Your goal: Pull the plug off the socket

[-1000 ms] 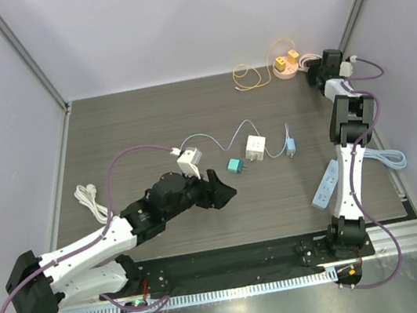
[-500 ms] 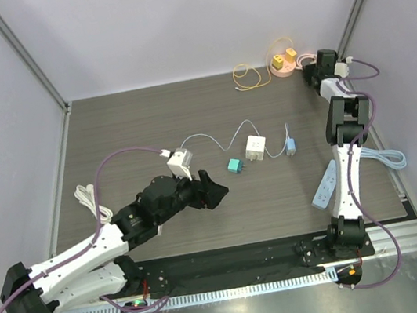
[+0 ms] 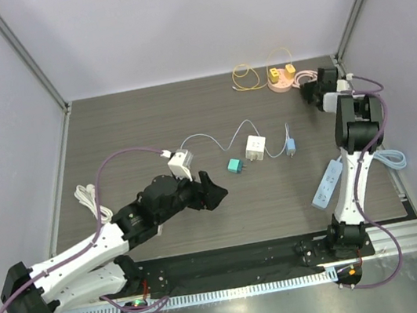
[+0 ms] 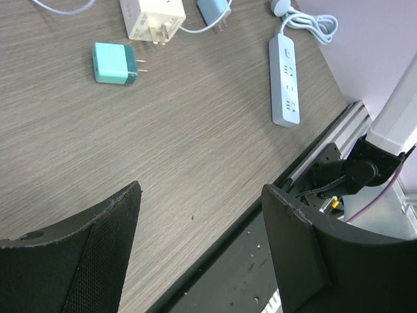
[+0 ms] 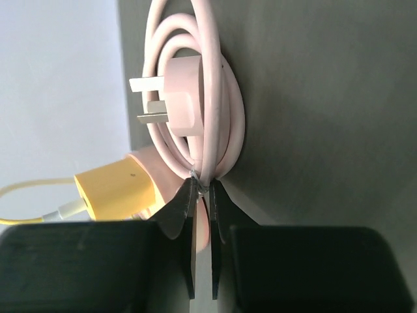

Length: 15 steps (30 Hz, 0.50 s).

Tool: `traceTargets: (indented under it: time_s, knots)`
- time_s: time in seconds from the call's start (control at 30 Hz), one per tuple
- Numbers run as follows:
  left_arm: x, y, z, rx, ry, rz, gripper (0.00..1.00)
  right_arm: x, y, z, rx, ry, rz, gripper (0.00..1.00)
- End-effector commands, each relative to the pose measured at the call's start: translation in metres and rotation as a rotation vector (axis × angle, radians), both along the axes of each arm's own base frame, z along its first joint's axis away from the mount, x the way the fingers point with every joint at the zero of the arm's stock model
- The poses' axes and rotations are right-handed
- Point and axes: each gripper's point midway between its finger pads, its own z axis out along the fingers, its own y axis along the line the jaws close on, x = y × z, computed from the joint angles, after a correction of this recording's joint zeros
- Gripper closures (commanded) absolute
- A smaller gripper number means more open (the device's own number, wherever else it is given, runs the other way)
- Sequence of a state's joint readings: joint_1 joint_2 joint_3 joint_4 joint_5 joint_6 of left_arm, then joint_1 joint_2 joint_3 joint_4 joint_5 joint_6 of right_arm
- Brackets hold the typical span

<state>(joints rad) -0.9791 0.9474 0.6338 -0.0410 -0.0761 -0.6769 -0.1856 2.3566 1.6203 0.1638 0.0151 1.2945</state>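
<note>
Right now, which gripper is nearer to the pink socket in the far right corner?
Right. The right gripper is just beside the pink socket, its fingers pinched on the pink cord. The left gripper hangs open far away, near the teal adapter.

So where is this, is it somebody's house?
Probably a robot lab, not a house: a left arm and right arm bolted to a table, plain panels around it, and a charger and power strip laid out.
</note>
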Motion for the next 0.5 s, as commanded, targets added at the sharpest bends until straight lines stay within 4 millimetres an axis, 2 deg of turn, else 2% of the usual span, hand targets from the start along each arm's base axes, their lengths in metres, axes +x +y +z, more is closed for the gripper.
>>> traceTargets:
  time_s: [0.0,0.03,0.07,0.1,0.13,0.17,0.2,0.23,0.27,0.33,0.37,0.43,0.47]
  knots:
    - [-0.001,-0.009,0.012,-0.041,0.014,-0.023,0.24,-0.038,0.012,0.030,-0.034,-0.018,0.030,0.99]
    - [-0.002,-0.011,0.013,-0.045,0.025,-0.033,0.25,-0.043,0.016,0.038,-0.034,-0.048,0.030,0.99]
    - [-0.003,-0.014,0.010,-0.045,0.046,-0.038,0.24,-0.064,0.020,0.020,-0.023,-0.007,0.029,0.99]
    - [-0.004,-0.015,0.010,-0.044,0.058,-0.041,0.25,-0.069,0.023,0.036,-0.024,-0.042,0.028,0.99]
    - [-0.009,-0.018,0.013,-0.056,0.071,-0.071,0.25,-0.074,0.028,0.042,-0.027,-0.067,0.037,0.99]
    - [-0.011,-0.020,0.014,-0.062,0.083,-0.076,0.25,-0.093,0.031,0.025,-0.024,-0.029,0.036,0.99]
    - [-0.013,-0.020,0.013,-0.062,0.095,-0.083,0.25,-0.101,0.032,0.029,-0.033,-0.036,0.031,0.99]
    - [-0.014,-0.020,0.016,-0.065,0.097,-0.085,0.25,-0.105,0.031,0.047,-0.052,-0.087,0.020,0.99]
    - [-0.014,-0.020,0.016,-0.064,0.104,-0.085,0.25,-0.125,0.032,0.033,-0.054,-0.059,0.012,0.99]
    - [-0.015,-0.017,0.014,-0.040,0.118,-0.074,0.25,-0.137,0.032,0.052,-0.070,-0.124,-0.006,0.99]
    - [-0.013,-0.017,0.020,-0.039,0.113,-0.071,0.25,-0.152,0.033,0.039,-0.073,-0.100,-0.015,0.99]
    - [-0.010,-0.014,0.015,0.006,0.124,-0.055,0.25,-0.160,0.036,0.045,-0.087,-0.136,-0.023,0.99]
    - [-0.008,-0.015,0.016,0.015,0.121,-0.046,0.25,-0.170,0.037,0.041,-0.096,-0.137,-0.026,0.99]
